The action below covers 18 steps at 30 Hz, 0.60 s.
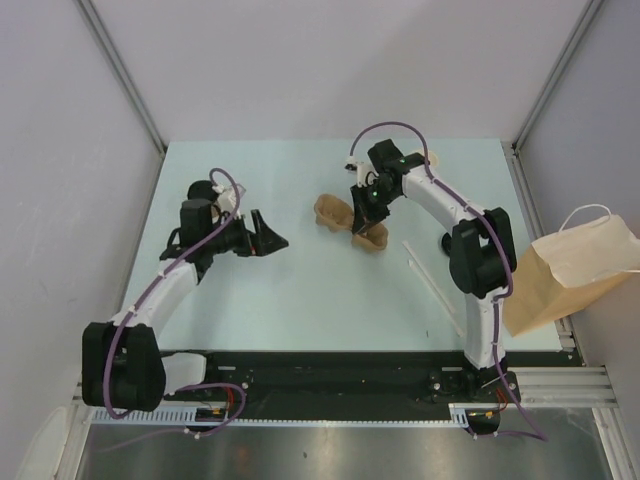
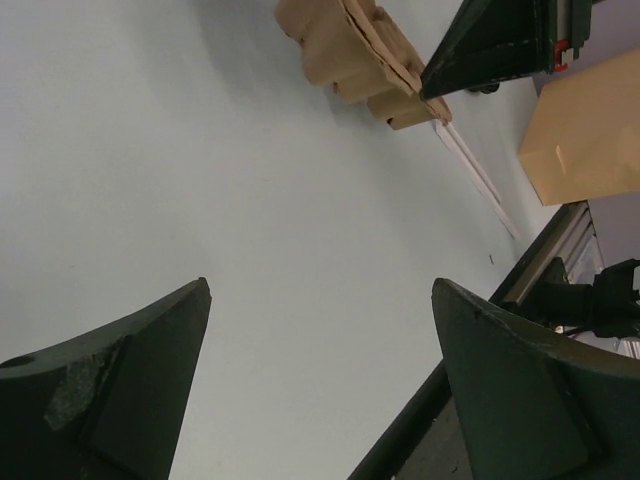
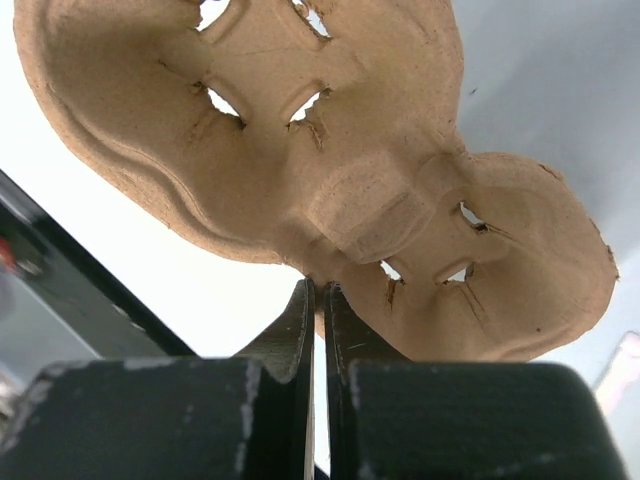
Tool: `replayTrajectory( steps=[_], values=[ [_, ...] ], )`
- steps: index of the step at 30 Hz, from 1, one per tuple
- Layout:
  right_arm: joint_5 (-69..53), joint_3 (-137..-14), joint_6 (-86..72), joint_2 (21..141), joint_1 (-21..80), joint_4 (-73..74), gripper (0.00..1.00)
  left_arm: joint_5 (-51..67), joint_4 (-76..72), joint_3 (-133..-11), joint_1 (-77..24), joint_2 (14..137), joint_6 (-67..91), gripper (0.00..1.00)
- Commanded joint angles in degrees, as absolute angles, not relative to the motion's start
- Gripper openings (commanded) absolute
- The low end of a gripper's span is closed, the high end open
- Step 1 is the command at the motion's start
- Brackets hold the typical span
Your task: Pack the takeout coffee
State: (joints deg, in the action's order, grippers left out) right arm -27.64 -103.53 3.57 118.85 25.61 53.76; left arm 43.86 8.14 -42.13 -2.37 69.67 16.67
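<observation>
The flat brown cardboard cup carrier [image 1: 340, 213] lies tilted near the table's middle. My right gripper [image 1: 365, 218] is shut on its rim. In the right wrist view the jaws [image 3: 320, 286] pinch the edge between the carrier's [image 3: 340, 170] two cup wells. My left gripper [image 1: 268, 236] is open and empty, hovering left of the carrier; its fingers [image 2: 130, 390] frame bare table. The carrier also shows in the left wrist view [image 2: 345, 55]. A brown cup with a black lid shows partly behind the left gripper, and a black lid shows by the right arm. A small brown shape [image 1: 433, 157] peeks out behind the right arm; I cannot tell what it is.
The tall brown paper bag with white handles [image 1: 572, 268] stands upright at the table's right edge, also in the left wrist view [image 2: 588, 140]. Two thin white sticks [image 1: 432, 277] lie on the table right of the carrier. Grey walls enclose three sides.
</observation>
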Motion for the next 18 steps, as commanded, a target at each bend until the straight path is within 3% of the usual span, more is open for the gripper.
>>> replayTrajectory(
  steps=[1,8,18],
  values=[
    [-30.59,-101.78,-11.49,114.61,25.66,46.5,0.0,38.6,-5.18,-41.57,-9.13,68.46,24.78,0.99],
    [-30.32,-97.21,-22.58,113.2,26.19,41.05,0.0,32.87,-12.56,-44.99,-17.05,77.86,33.91,0.99],
    [-36.38,-93.61,-30.93,113.29,26.28,35.77,0.0,27.51,-12.57,-49.92,-23.64,86.65,35.16,0.9]
  ],
)
